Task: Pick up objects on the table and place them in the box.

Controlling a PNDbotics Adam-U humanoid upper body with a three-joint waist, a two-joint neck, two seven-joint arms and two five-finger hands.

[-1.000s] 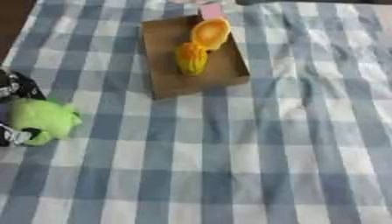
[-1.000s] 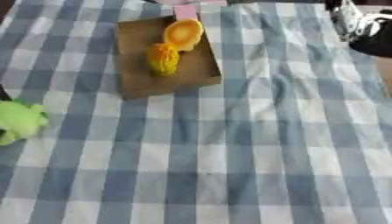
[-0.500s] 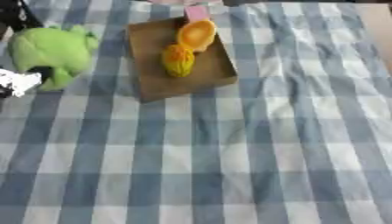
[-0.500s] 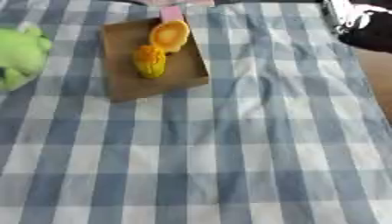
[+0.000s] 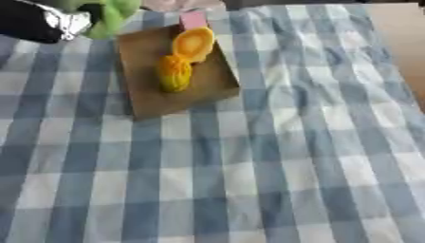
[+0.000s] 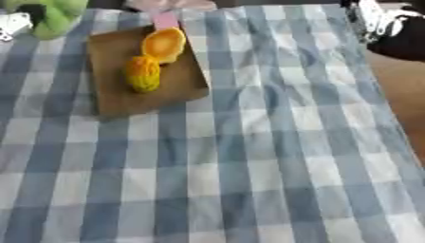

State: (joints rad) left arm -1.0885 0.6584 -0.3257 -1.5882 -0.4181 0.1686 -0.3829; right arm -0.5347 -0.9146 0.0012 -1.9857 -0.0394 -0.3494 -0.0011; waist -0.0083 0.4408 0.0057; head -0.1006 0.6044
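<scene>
Green toy [image 5: 112, 16] sits clamped in the left robot hand [image 5: 50, 23], beside the box [image 5: 141, 71]; its long axis unclear.

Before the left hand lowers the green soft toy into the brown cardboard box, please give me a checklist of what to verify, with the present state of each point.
1. Green soft toy held by the left hand: ok.
2. Toy over the brown cardboard box: not ok, it is beyond the far left corner.
3. Free floor inside the box: ok, the left part is bare beside the yellow object and the orange object.
4. Right hand away from the box: ok.
5. Grip on the toy: cannot tell.
</scene>
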